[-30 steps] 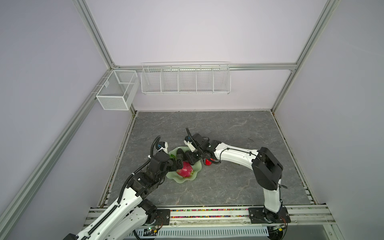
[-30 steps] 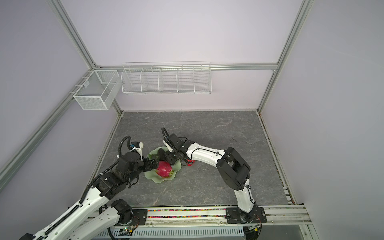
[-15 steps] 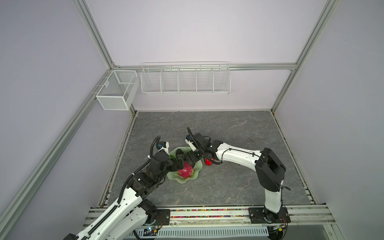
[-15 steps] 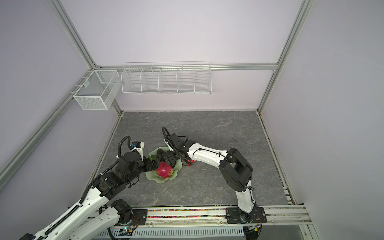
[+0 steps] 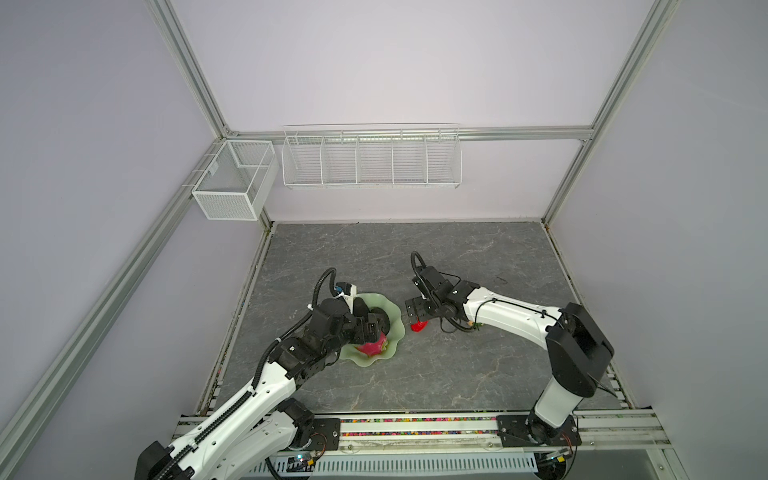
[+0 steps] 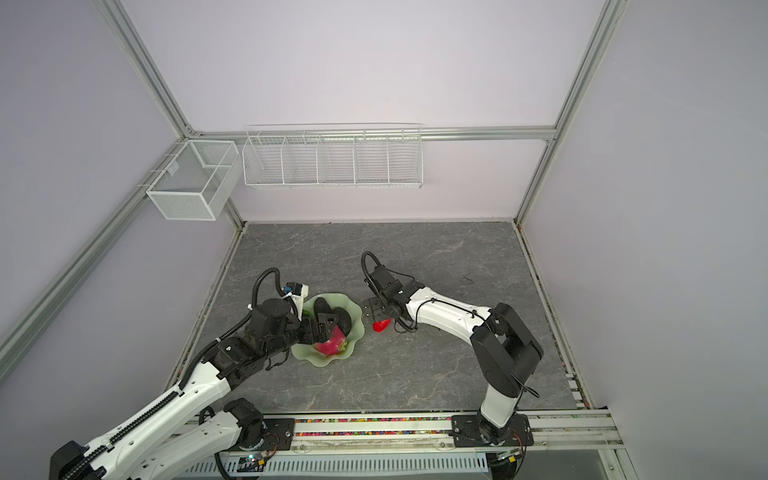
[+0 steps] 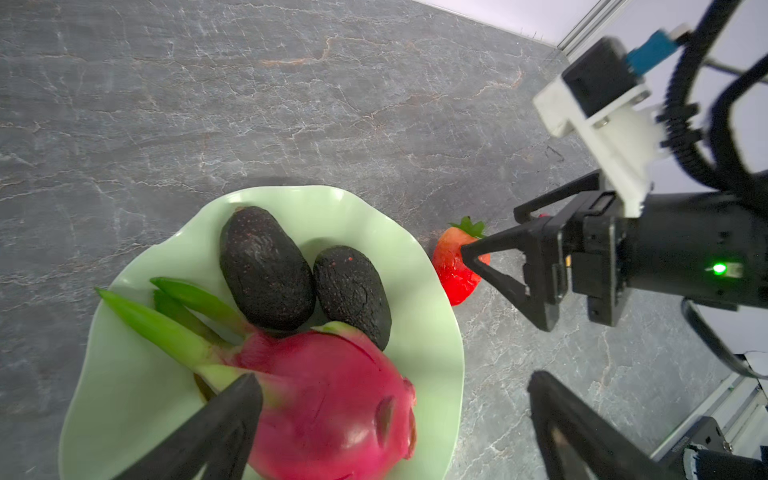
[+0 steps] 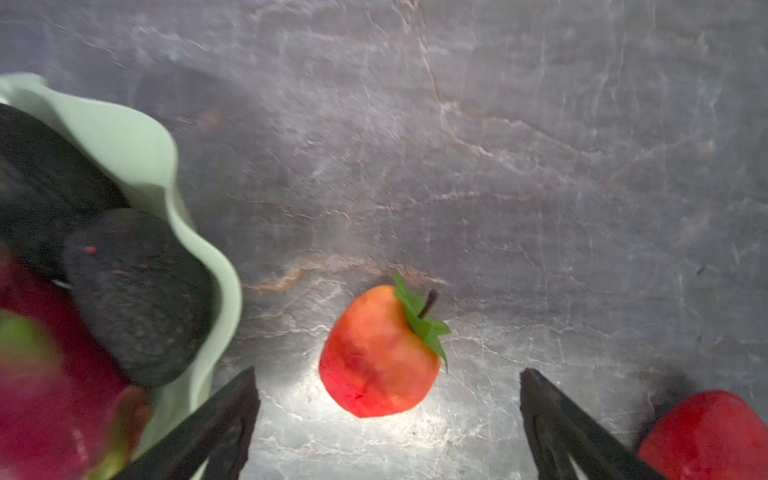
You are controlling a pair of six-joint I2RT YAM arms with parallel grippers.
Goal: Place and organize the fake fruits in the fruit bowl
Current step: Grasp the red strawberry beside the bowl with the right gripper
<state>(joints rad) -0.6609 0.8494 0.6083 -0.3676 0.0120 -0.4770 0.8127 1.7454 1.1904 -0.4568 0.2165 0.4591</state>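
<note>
**Right gripper off the fruit bowl, spread wide at a strawberry**

Since a second ago the right gripper has swung away from over the fruit bowl. It now sits just beside the rim, low over the grey tabletop. From my right wrist view its jaws stand wide apart and hold nothing. One strawberry lies on the tabletop just ahead of the fingertips, in line with the gap between them and clear on both sides. In the left wrist view one fingertip crosses in front of this fruit, and I cannot tell whether it touches. The second strawberry lies outside one finger, partly hidden by it. Both strawberries are outside the bowl.

My left gripper hangs over the bowl, also spread wide and gripping nothing. One finger overlaps the green stem end of the dragon fruit; I cannot tell if they are in contact. The dragon fruit lies in the bowl. The two avocados rest side by side against it.
</note>
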